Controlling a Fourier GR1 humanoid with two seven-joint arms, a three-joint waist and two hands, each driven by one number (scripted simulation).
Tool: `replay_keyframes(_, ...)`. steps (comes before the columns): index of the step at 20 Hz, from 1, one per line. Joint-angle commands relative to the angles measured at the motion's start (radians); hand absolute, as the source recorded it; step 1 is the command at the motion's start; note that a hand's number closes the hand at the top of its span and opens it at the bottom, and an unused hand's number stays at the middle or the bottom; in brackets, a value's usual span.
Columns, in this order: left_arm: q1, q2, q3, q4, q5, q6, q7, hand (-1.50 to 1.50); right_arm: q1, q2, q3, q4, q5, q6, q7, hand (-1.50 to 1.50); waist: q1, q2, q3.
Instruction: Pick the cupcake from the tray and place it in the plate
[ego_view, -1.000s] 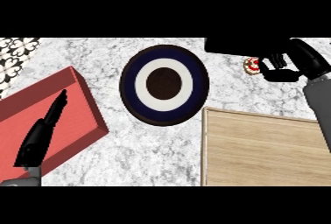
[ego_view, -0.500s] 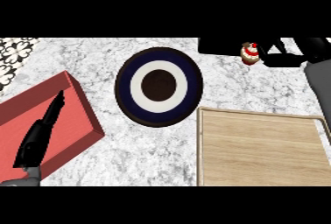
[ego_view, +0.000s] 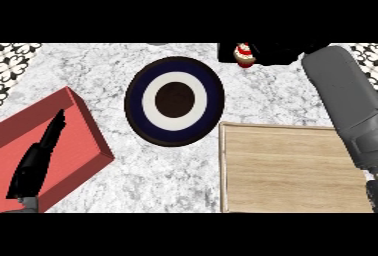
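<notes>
A cupcake with white frosting and a red top hangs at the view's top edge, just beyond the plate's far right rim. My right hand is curled round it from the right, and the grey forearm runs down the right side. The round plate has a navy rim, a white ring and a dark centre, and lies mid-counter with nothing on it. My left hand rests open with straight fingers over the red tray at the lower left.
A light wooden board lies on the marble counter at the lower right, under my right forearm. Patterned black-and-white tile shows in the top corners.
My right hand has carried the cupcake leftwards, from the far right to just past the plate's upper right rim. The view shifted a little. The left hand stays resting on the red tray.
</notes>
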Motion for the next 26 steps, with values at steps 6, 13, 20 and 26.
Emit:
replay_keyframes(6, -0.017, 0.017, 0.039, 0.024, 0.009, -0.008, 0.004, 0.0, -0.109, 0.188, 0.049, 0.068, 0.042, -0.009, 0.133, 1.5, -0.024, -0.007, -0.001)
replay_keyframes(13, 0.018, -0.031, -0.013, -0.053, -0.021, 0.009, 0.036, 0.0, -0.137, 0.323, 0.104, 0.137, 0.112, -0.09, 0.194, 1.5, -0.012, -0.004, -0.001)
replay_keyframes(20, -0.019, -0.009, -0.007, 0.007, -0.021, -0.017, -0.007, 0.0, -0.129, 0.334, 0.104, 0.233, -0.022, -0.005, 0.276, 1.5, 0.022, 0.002, -0.001)
replay_keyframes(26, -0.06, -0.019, -0.009, 0.016, -0.023, -0.017, 0.024, 0.0, -0.136, 0.334, 0.169, 0.267, -0.074, -0.063, 0.355, -1.5, 0.041, 0.005, -0.001)
